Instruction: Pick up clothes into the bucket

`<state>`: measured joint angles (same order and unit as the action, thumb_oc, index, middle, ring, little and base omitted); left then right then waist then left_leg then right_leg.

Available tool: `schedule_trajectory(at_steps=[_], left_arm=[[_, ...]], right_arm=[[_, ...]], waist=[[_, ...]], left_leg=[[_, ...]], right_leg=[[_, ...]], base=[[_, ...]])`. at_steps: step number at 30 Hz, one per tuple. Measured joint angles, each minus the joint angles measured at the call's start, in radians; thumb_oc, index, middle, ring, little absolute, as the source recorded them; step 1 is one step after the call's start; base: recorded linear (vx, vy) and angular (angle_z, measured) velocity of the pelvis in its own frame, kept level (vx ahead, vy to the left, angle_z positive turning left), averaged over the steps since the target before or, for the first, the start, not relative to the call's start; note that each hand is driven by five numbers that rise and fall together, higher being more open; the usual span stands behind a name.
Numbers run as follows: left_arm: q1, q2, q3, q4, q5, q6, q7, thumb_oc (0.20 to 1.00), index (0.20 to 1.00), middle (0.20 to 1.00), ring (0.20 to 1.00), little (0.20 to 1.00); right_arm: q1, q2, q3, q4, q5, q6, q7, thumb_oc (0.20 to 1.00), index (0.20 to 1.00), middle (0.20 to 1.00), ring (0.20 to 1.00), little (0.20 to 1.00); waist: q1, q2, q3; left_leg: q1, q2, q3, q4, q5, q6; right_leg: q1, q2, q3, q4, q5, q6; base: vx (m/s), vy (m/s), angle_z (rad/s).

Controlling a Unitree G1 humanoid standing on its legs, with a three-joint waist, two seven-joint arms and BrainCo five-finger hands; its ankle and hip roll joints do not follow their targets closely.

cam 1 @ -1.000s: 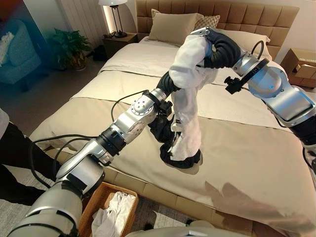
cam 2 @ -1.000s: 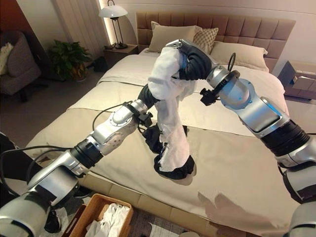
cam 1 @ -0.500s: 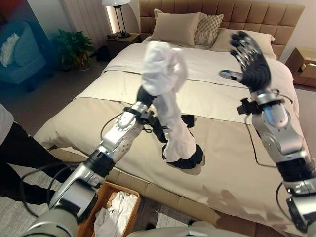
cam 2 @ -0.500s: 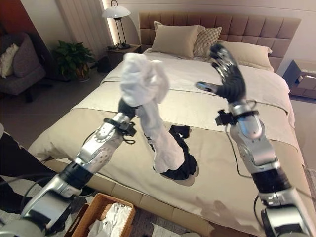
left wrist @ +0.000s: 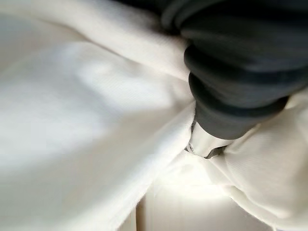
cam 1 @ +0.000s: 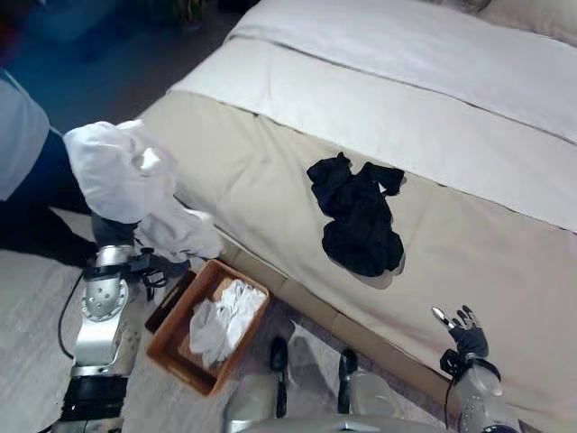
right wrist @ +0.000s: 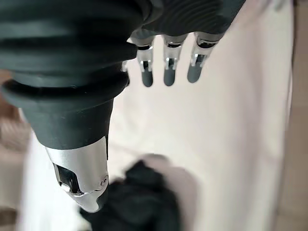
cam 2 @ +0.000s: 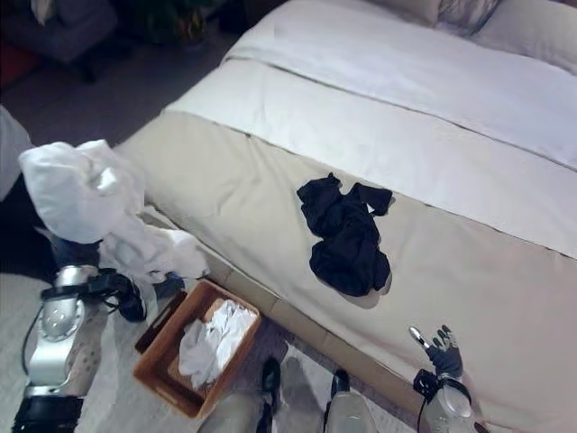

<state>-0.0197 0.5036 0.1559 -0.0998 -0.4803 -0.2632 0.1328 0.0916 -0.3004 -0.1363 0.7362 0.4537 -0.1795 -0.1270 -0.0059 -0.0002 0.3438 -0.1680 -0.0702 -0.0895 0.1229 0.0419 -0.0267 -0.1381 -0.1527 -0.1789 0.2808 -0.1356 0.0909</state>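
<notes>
The left hand (cam 1: 113, 194) is buried in the white garment (cam 1: 126, 176), grip hidden — it hangs just left of the basket (cam 1: 171, 356). Swing it over the basket before letting go. Right hand (right wrist: 166, 67), fingers straight, idles by the bed (cam 1: 469, 244) — black garment (cam 1: 356, 212) remains

White garment (cam 1: 126, 176) up, black one (cam 1: 358, 216) on the bed.
You see the white bundle hanging at 10 o'clock of the brown basket (cam 1: 176, 347), which holds white clothes (cam 1: 221, 316).
</notes>
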Motion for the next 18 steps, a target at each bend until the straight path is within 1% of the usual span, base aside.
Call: schedule_trajectory(at_steps=[1, 2, 3, 4, 5, 6, 7, 8, 9, 10, 11, 12, 13, 14, 15, 16, 17, 18], left_arm=[[-0.009, 0.001, -0.002, -0.005, 0.006, -0.007, 0.001, 0.200, 0.200, 0.200, 0.200, 0.200], [-0.011, 0.005, -0.006, -0.002, 0.020, -0.011, 0.009, 0.200, 0.200, 0.200, 0.200, 0.200], [-0.002, 0.007, -0.009, 0.001, 0.032, -0.011, 0.020, 0.200, 0.200, 0.200, 0.200, 0.200], [-0.002, 0.009, -0.011, 0.004, 0.036, -0.010, 0.026, 0.200, 0.200, 0.200, 0.200, 0.200], [-0.002, 0.008, -0.015, 0.009, 0.036, -0.010, 0.034, 0.200, 0.200, 0.200, 0.200, 0.200], [-0.004, 0.008, -0.021, 0.019, 0.036, -0.010, 0.047, 0.200, 0.200, 0.200, 0.200, 0.200], [-0.010, 0.009, -0.034, 0.034, 0.038, -0.013, 0.056, 0.200, 0.200, 0.200, 0.200, 0.200], [-0.032, 0.011, -0.059, 0.066, 0.041, -0.017, 0.075, 0.200, 0.200, 0.200, 0.200, 0.200], [-0.042, 0.011, -0.064, 0.089, 0.052, -0.015, 0.084, 0.200, 0.200, 0.200, 0.200, 0.200], [-0.048, 0.014, -0.070, 0.137, 0.085, -0.008, 0.103, 0.200, 0.200, 0.200, 0.200, 0.200], [-0.051, 0.015, -0.078, 0.162, 0.103, -0.010, 0.118, 0.200, 0.200, 0.200, 0.200, 0.200], [-0.060, 0.021, -0.088, 0.202, 0.125, -0.008, 0.142, 0.200, 0.200, 0.200, 0.200, 0.200], [-0.069, 0.021, -0.091, 0.222, 0.134, -0.004, 0.149, 0.200, 0.200, 0.200, 0.200, 0.200], [-0.077, 0.019, -0.098, 0.248, 0.152, 0.001, 0.165, 0.200, 0.200, 0.200, 0.200, 0.200], [-0.089, 0.019, -0.104, 0.279, 0.166, -0.010, 0.208, 0.200, 0.200, 0.200, 0.200, 0.200], [-0.119, 0.026, -0.106, 0.326, 0.186, -0.009, 0.242, 0.200, 0.200, 0.200, 0.200, 0.200], [-0.141, 0.026, -0.106, 0.353, 0.187, -0.008, 0.256, 0.200, 0.200, 0.200, 0.200, 0.200], [-0.191, 0.032, -0.109, 0.412, 0.193, -0.003, 0.283, 0.200, 0.200, 0.200, 0.200, 0.200]], right_arm=[[-0.012, -0.004, 0.009, 0.039, -0.014, 0.004, -0.001, 1.000, 1.000, 1.000, 1.000, 1.000], [-0.018, -0.009, 0.021, 0.078, -0.035, 0.011, -0.005, 1.000, 1.000, 1.000, 1.000, 1.000], [-0.026, -0.015, 0.033, 0.097, -0.055, 0.011, -0.008, 1.000, 1.000, 1.000, 1.000, 1.000], [-0.033, -0.017, 0.037, 0.101, -0.064, 0.012, -0.007, 1.000, 1.000, 1.000, 1.000, 1.000], [-0.046, -0.016, 0.038, 0.115, -0.074, 0.012, -0.009, 1.000, 1.000, 1.000, 1.000, 1.000], [-0.074, -0.021, 0.050, 0.126, -0.091, 0.012, -0.013, 1.000, 1.000, 1.000, 1.000, 1.000], [-0.086, -0.035, 0.068, 0.135, -0.097, 0.010, -0.015, 1.000, 1.000, 1.000, 1.000, 1.000], [-0.120, -0.057, 0.088, 0.152, -0.109, 0.010, -0.018, 1.000, 1.000, 1.000, 1.000, 1.000], [-0.139, -0.062, 0.091, 0.149, -0.110, 0.011, -0.026, 1.000, 1.000, 1.000, 1.000, 1.000], [-0.163, -0.064, 0.092, 0.132, -0.111, 0.009, -0.035, 1.000, 1.000, 1.000, 1.000, 1.000], [-0.164, -0.067, 0.093, 0.121, -0.110, 0.005, -0.038, 1.000, 1.000, 1.000, 1.000, 1.000], [-0.171, -0.076, 0.096, 0.105, -0.110, 0.000, -0.043, 1.000, 1.000, 1.000, 1.000, 1.000], [-0.178, -0.076, 0.096, 0.104, -0.110, 0.000, -0.047, 1.000, 1.000, 1.000, 1.000, 1.000], [-0.178, -0.074, 0.097, 0.102, -0.109, -0.001, -0.055, 1.000, 1.000, 1.000, 1.000, 1.000], [-0.170, -0.076, 0.111, 0.079, -0.104, -0.007, -0.063, 1.000, 1.000, 1.000, 1.000, 1.000], [-0.169, -0.077, 0.116, 0.050, -0.096, -0.019, -0.066, 1.000, 1.000, 1.000, 1.000, 1.000], [-0.169, -0.079, 0.116, 0.037, -0.091, -0.022, -0.070, 1.000, 1.000, 1.000, 1.000, 1.000], [-0.171, -0.079, 0.117, 0.023, -0.079, -0.033, -0.079, 1.000, 1.000, 1.000, 1.000, 1.000]], waist=[[-0.003, -0.008, 0.009], [0.011, -0.012, 0.042], [0.027, -0.011, 0.071], [0.022, -0.011, 0.085], [0.027, -0.010, 0.103], [0.036, -0.008, 0.135], [0.045, -0.008, 0.141], [0.050, -0.004, 0.157], [0.049, -0.006, 0.172], [0.045, -0.015, 0.183], [0.044, -0.018, 0.183], [0.045, -0.019, 0.191], [0.044, -0.023, 0.197], [0.039, -0.030, 0.199], [0.024, -0.048, 0.197], [0.015, -0.050, 0.196], [0.017, -0.051, 0.197], [0.010, -0.061, 0.199]], left_leg=[[-0.028, -0.008, -0.011, 0.029, -0.009, -0.006], [-0.087, -0.024, -0.030, 0.080, -0.016, -0.008], [-0.134, -0.036, -0.048, 0.127, -0.022, -0.010], [-0.152, -0.041, -0.055, 0.151, -0.037, -0.005], [-0.179, -0.048, -0.063, 0.179, -0.041, -0.004], [-0.229, -0.062, -0.077, 0.235, -0.063, -0.007], [-0.275, -0.068, -0.081, 0.277, -0.083, -0.004], [-0.352, -0.079, -0.087, 0.352, -0.110, 0.003], [-0.383, -0.085, -0.090, 0.387, -0.116, 0.009], [-0.441, -0.091, -0.089, 0.439, -0.125, 0.010], [-0.475, -0.091, -0.084, 0.468, -0.129, 0.011], [-0.529, -0.091, -0.081, 0.526, -0.153, 0.013], [-0.546, -0.093, -0.078, 0.542, -0.153, 0.013], [-0.578, -0.092, -0.078, 0.567, -0.157, 0.011], [-0.624, -0.090, -0.074, 0.602, -0.159, 0.008], [-0.673, -0.082, -0.075, 0.636, -0.171, 0.007], [-0.699, -0.077, -0.075, 0.650, -0.173, 0.005], [-0.749, -0.070, -0.074, 0.673, -0.175, 0.003]], right_leg=[[-0.031, -0.017, -0.012, 0.037, -0.019, -0.002], [-0.089, -0.039, -0.024, 0.108, -0.043, -0.009], [-0.125, -0.045, -0.036, 0.165, -0.062, -0.014], [-0.140, -0.056, -0.043, 0.185, -0.075, -0.018], [-0.162, -0.060, -0.050, 0.225, -0.089, -0.019], [-0.203, -0.073, -0.054, 0.280, -0.116, -0.028], [-0.246, -0.080, -0.052, 0.324, -0.132, -0.036], [-0.311, -0.086, -0.048, 0.390, -0.164, -0.048], [-0.341, -0.098, -0.049, 0.429, -0.180, -0.055], [-0.400, -0.103, -0.044, 0.483, -0.195, -0.064], [-0.431, -0.101, -0.041, 0.505, -0.198, -0.067], [-0.484, -0.103, -0.032, 0.558, -0.217, -0.070], [-0.501, -0.103, -0.030, 0.575, -0.220, -0.069], [-0.531, -0.102, -0.028, 0.597, -0.223, -0.072], [-0.577, -0.096, -0.019, 0.626, -0.224, -0.074], [-0.625, -0.092, -0.016, 0.652, -0.232, -0.078], [-0.649, -0.090, -0.014, 0.660, -0.232, -0.078], [-0.700, -0.079, -0.010, 0.677, -0.232, -0.078]], base=[[-0.18, 0.003, 0.87], [-0.17, 0.007, 0.65], [-0.16, 0.004, 0.58], [-0.12, 0.012, 0.45], [-0.07, -0.008, 0.47], [-0.12, 0.000, 0.36], [-0.13, 0.012, 0.37], [-0.11, 0.028, 0.26], [-0.12, 0.064, 0.27], [-0.07, 0.045, 0.11], [-0.10, 0.058, -0.04], [-0.06, 0.021, -0.07], [-0.09, 0.031, -0.06], [-0.08, 0.020, -0.06], [-0.06, 0.023, -0.14], [-0.03, 0.013, -0.21], [-0.02, 0.022, -0.23], [-0.02, 0.016, -0.21]])
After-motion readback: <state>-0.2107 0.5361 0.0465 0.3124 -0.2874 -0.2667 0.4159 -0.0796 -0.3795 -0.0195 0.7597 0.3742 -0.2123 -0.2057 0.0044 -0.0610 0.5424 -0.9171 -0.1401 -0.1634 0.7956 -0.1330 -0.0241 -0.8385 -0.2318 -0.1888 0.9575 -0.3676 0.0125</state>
